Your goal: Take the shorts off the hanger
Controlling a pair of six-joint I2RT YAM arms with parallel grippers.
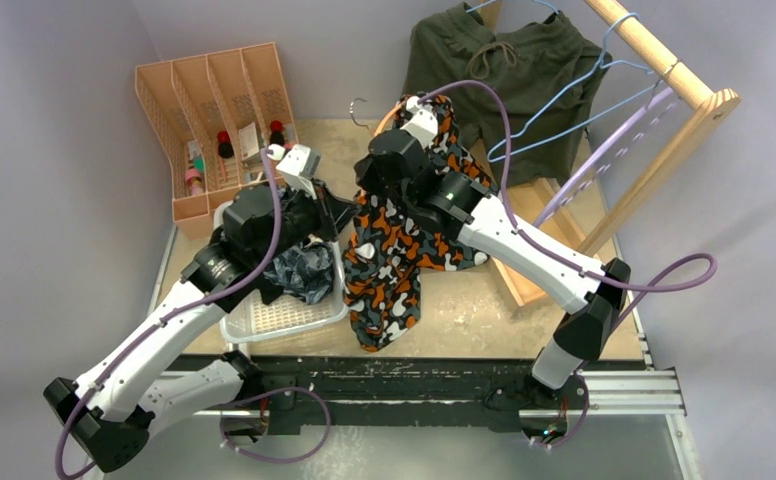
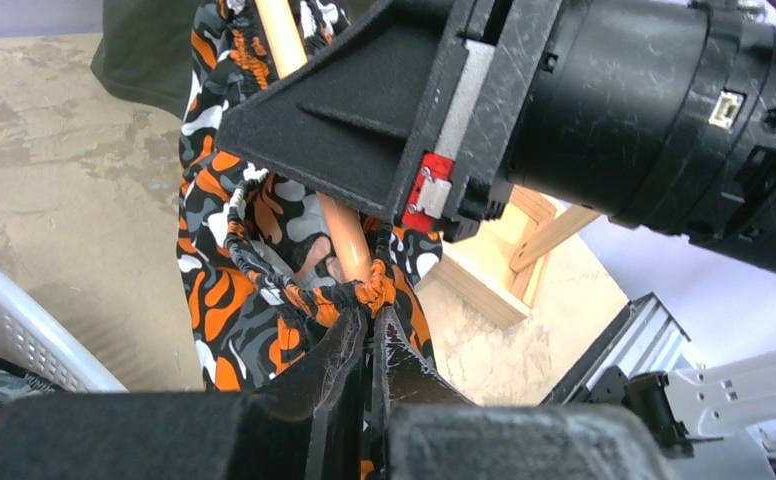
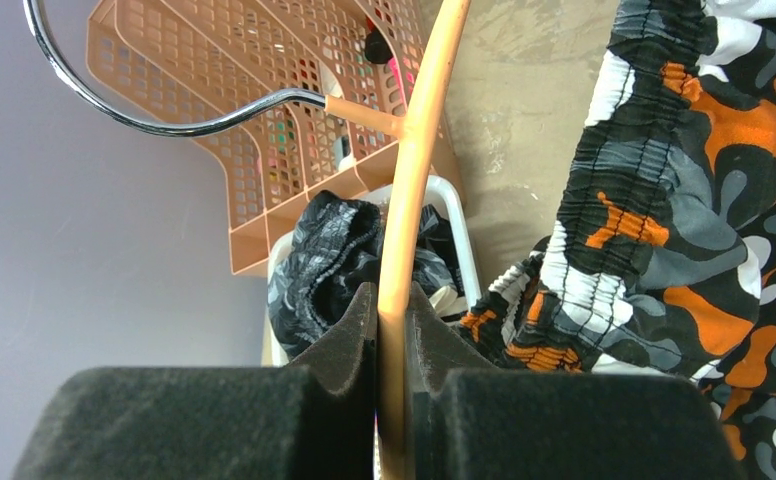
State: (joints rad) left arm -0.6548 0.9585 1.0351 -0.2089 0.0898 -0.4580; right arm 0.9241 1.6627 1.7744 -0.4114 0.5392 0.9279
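Note:
The orange-black-white camouflage shorts [image 1: 392, 262] hang over an orange hanger [image 3: 419, 150] with a chrome hook [image 3: 114, 105], held up above the table's middle. My right gripper [image 3: 392, 300] is shut on the hanger's thin orange bar. From below, my left gripper [image 2: 372, 318] is shut on the gathered elastic waistband [image 2: 349, 298] of these shorts, right beside the hanger bar [image 2: 349, 240]. Olive green shorts [image 1: 509, 70] with a drawstring hang on the wooden rack at the back. Dark camouflage shorts [image 1: 304, 270] lie in the white basket.
A white mesh basket [image 1: 284, 318] sits at front left under my left arm. A tan mesh organizer [image 1: 214, 100] stands at the back left. The wooden rack [image 1: 654, 55] carries blue wire hangers [image 1: 564, 100] at the back right, with its base [image 1: 526, 285] on the table.

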